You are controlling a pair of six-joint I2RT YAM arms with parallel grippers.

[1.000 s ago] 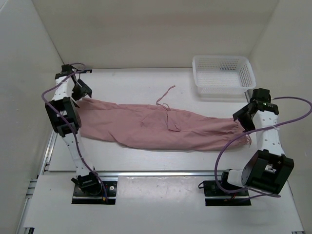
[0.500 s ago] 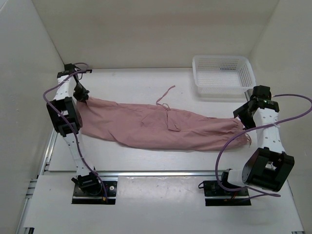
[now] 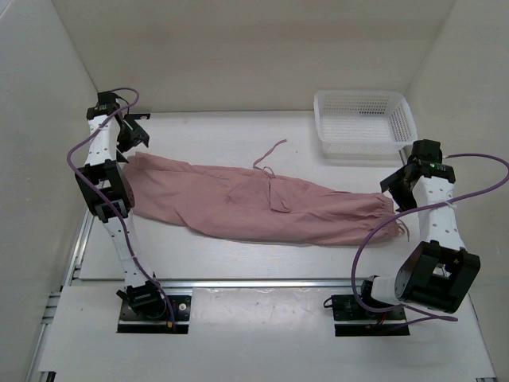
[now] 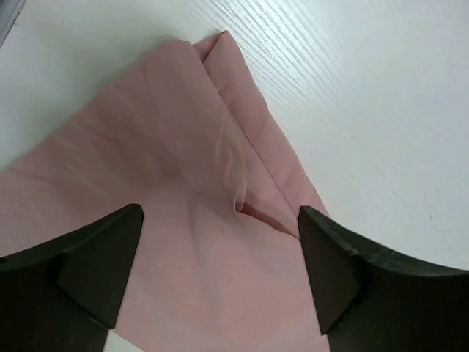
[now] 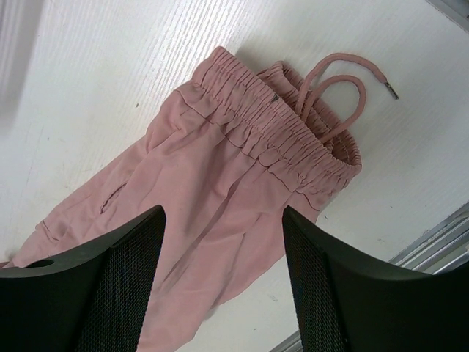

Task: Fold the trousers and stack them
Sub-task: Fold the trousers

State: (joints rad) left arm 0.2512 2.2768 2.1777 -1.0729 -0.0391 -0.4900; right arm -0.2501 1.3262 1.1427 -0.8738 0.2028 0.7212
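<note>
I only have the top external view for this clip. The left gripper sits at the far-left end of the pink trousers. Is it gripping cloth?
Observer: No. The left wrist view shows the left gripper open above the trousers, with nothing between its fingers.
Operator: What is under it?
Observer: A layered cloth corner, pointing onto bare table.
Operator: And the right side?
Observer: The right wrist view shows the right gripper open over the gathered waistband, with a drawstring looped beyond it.
</note>
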